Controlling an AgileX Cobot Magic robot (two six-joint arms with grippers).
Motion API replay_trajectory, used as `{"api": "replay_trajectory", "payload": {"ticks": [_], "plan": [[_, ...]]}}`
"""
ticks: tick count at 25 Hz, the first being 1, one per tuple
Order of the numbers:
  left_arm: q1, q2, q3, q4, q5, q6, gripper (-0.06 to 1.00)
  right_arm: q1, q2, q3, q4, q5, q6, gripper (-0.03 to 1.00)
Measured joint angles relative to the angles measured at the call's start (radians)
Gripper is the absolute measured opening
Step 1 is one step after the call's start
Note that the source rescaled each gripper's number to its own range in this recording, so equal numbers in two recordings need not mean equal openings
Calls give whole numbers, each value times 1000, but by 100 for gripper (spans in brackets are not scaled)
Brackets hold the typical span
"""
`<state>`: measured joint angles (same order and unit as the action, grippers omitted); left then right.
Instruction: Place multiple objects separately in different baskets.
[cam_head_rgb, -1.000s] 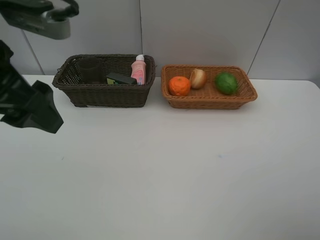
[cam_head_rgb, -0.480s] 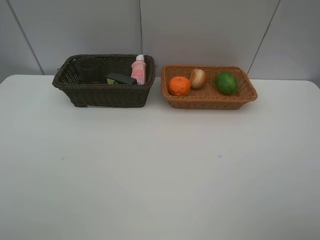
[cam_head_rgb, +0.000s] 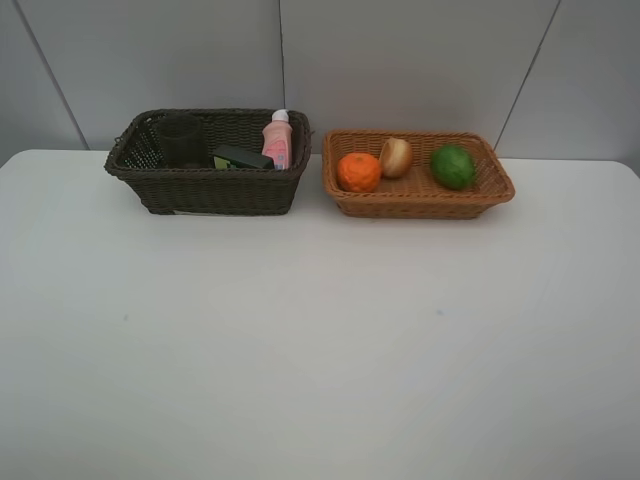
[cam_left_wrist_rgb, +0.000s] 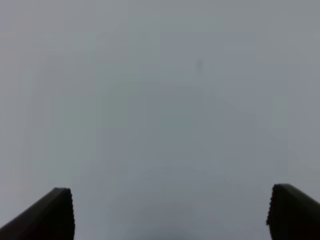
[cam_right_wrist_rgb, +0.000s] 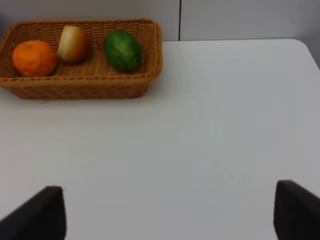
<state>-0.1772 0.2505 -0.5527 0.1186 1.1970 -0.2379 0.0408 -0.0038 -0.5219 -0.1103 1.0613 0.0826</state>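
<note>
The dark brown basket (cam_head_rgb: 210, 191) at the back left holds the black cup (cam_head_rgb: 182, 140), the dark green black-capped bottle (cam_head_rgb: 242, 157) lying down and the pink white-capped bottle (cam_head_rgb: 277, 141) upright. The light tan basket (cam_head_rgb: 420, 206) beside it holds the orange mandarin (cam_head_rgb: 358, 172), the peach-like fruit (cam_head_rgb: 396, 157) and the green lime (cam_head_rgb: 453, 166). The right wrist view shows that basket (cam_right_wrist_rgb: 75, 90) with the mandarin (cam_right_wrist_rgb: 34, 57), fruit (cam_right_wrist_rgb: 74, 44) and lime (cam_right_wrist_rgb: 122, 50). My right gripper (cam_right_wrist_rgb: 167, 212) is open and empty, well back from it. My left gripper (cam_left_wrist_rgb: 170, 215) is open and empty over plain grey surface.
The white table (cam_head_rgb: 320, 340) stretches from the baskets to the front edge. A grey panelled wall (cam_head_rgb: 400, 60) stands right behind the baskets. Neither arm shows in the exterior high view.
The left arm, which stood at the left edge of the exterior high view a second ago, has withdrawn out of that view. The baskets and their contents have not moved.
</note>
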Motion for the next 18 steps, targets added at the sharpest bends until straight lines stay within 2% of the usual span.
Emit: {"api": "replay_trajectory", "payload": {"ticks": [4,9,14,18], "plan": [[78,-110,3,-5,-8,58,100,0,0,0,0,0,0,83],[108,-249,7,-5,-28,92,100,0,0,0,0,0,0,83],[122,-257,14,-10,-61,104,100,0,0,0,0,0,0,83],[149,-257,47,-63,-120,162,100,0,0,0,0,0,0,83]]}}
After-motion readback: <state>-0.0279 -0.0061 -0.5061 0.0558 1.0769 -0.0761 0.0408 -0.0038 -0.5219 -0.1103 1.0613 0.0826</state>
